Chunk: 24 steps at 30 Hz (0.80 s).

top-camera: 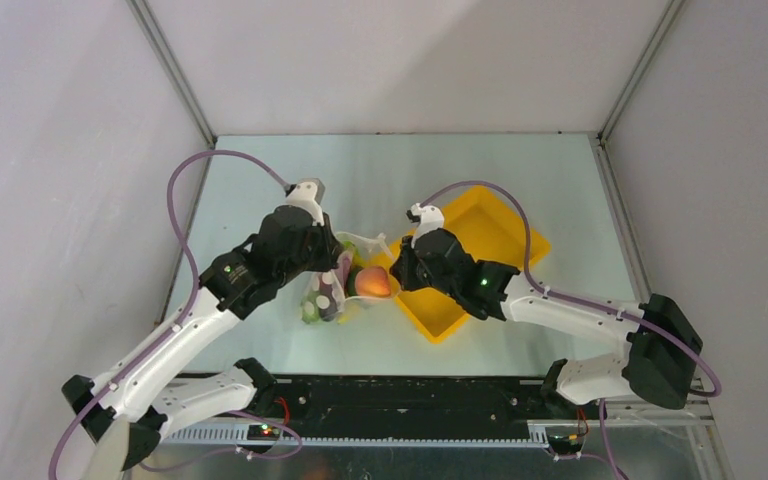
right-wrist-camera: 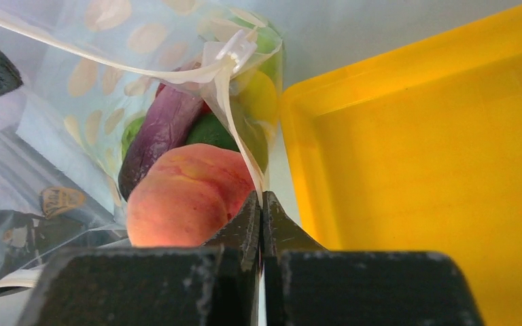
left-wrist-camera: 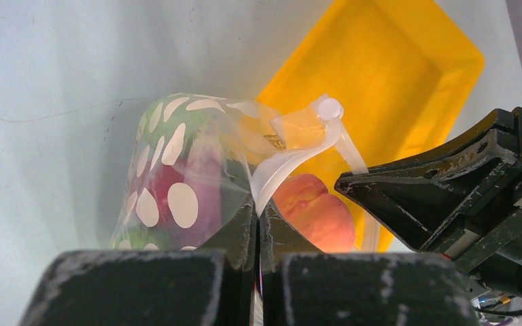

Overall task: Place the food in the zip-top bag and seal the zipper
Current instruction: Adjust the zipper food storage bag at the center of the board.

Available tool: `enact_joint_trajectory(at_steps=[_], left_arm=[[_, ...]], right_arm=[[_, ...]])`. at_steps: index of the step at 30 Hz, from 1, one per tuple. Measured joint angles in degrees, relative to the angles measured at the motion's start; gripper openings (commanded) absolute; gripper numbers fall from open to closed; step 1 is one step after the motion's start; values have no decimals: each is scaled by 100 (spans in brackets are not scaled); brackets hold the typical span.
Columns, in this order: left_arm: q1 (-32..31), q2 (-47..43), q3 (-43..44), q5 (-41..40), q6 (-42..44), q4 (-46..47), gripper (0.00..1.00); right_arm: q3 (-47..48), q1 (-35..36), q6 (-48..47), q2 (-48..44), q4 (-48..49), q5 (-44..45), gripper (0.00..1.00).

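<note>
pinching the bag (left-wrist-camera: pixel 177 156) mouth from both sides: left gripper (left-wrist-camera: pixel 258 212) clenched on the near lip, right gripper (right-wrist-camera: pixel 262 204) clenched on the zipper (left-wrist-camera: pixel 291 161) just by the peach (right-wrist-camera: pixel 183 197). looks like the sealing step, with food tucked inside, next to the yellow tray (right-wrist-camera: pixel 414 176). next up probably: push peach deeper, line up strips, press shut.

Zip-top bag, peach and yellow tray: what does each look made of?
Zip-top bag: thin clear plastic film, glossy; it creases and is see-through between the white dots. Peach: probably moulded plastic or foam, matte, with a soft painted blush. Yellow tray: rigid plastic, smooth satin, uniform colour.
</note>
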Motion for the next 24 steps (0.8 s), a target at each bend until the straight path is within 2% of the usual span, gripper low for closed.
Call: enact_joint_trajectory(at_steps=[13,24], left_arm=[[0,-234,-295,236,-378,114,2],[-181,-835,-1113,691,-1161,970,7]], right_arm=[[1075,-52,-844,70,-90,-380,0],[1937,-608,-1329,929,-105,-1711,0]])
